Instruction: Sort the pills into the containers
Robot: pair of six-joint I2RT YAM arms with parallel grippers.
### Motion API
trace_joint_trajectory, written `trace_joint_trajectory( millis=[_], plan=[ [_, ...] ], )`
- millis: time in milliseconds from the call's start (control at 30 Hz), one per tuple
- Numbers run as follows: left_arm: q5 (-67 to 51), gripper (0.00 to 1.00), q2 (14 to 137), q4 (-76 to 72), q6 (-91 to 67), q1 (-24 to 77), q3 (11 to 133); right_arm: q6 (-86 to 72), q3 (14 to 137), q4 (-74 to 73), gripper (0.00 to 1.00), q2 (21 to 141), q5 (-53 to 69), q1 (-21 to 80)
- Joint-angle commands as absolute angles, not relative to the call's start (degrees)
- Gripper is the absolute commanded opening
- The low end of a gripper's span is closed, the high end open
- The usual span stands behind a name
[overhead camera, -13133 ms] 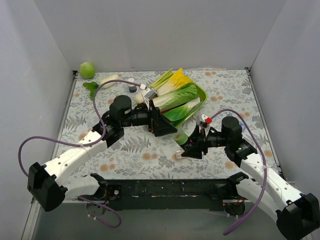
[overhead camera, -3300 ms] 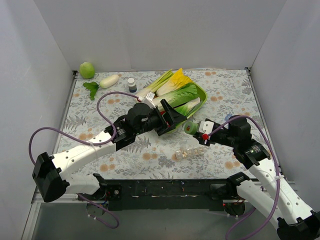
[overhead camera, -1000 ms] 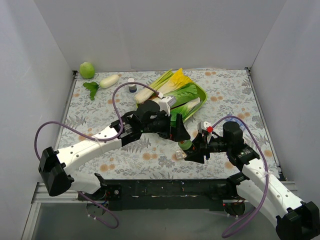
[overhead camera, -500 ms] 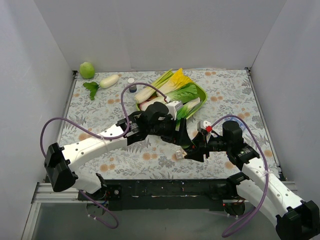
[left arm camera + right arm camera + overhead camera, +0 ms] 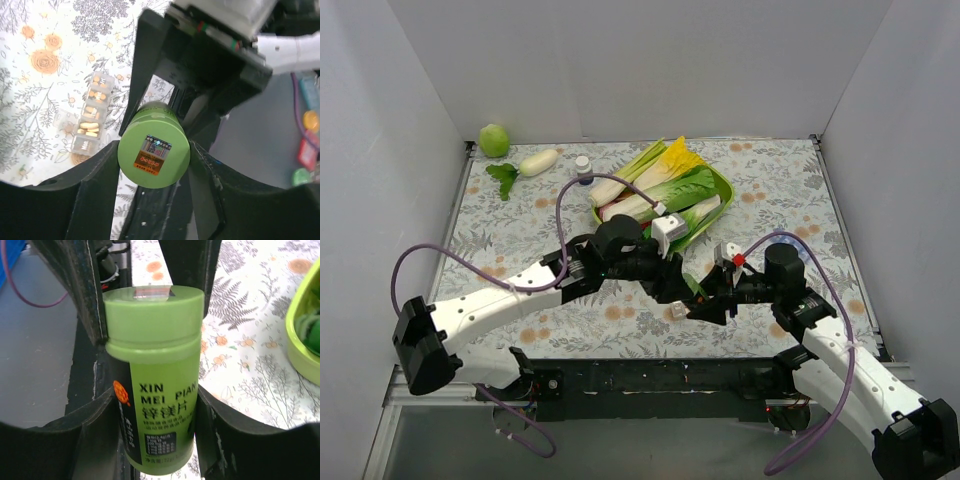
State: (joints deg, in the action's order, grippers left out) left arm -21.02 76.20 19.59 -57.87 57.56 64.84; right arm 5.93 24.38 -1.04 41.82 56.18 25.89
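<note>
Two robot arms meet low over the flower-patterned tablecloth (image 5: 520,215). The left gripper (image 5: 153,150) clamps the cap of a light green plastic pill bottle (image 5: 155,365), while the right gripper (image 5: 154,400) clasps its labelled body. The short clear plastic pill-organizer strip (image 5: 81,145) (pale pills (image 5: 89,125) in several compartments) lies on the cloth just beside them.

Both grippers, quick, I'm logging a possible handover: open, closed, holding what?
Left gripper: closed on the green bottle, at its cap.
Right gripper: closed on the same bottle's body.
</note>
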Motion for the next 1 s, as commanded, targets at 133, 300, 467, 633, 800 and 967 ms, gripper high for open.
trace_joint_trajectory(
  millis=[133,300,467,633,800,967],
  plan=[
    [-20.2,0.62,62.4,10.0,-44.7,57.6,52.7,-2.3,23.6,5.6,0.01,40.5,63.6,25.5],
    [-20.9,0.85,60.8,6.5,-51.7,57.6,51.0,-1.8,23.9,5.9,0.01,41.3,63.5,25.5],
    [-22.1,0.96,61.9,6.9,-54.4,57.6,51.6,-1.4,24.6,5.7,0.01,41.7,63.5,25.5],
    [-22.9,0.98,64.7,6.8,-56.2,57.6,52.6,-1.1,24.5,5.4,0.01,41.2,63.6,25.6],
    [-25.3,0.85,69.3,6.2,-57.7,57.6,54.0,-1.1,24.5,5.4,0.01,41.1,63.5,25.5],
    [-25.9,0.33,70.2,5.8,-58.3,57.6,54.6,-0.6,24.5,4.7,0.01,41.0,63.2,25.5]
  ],
)
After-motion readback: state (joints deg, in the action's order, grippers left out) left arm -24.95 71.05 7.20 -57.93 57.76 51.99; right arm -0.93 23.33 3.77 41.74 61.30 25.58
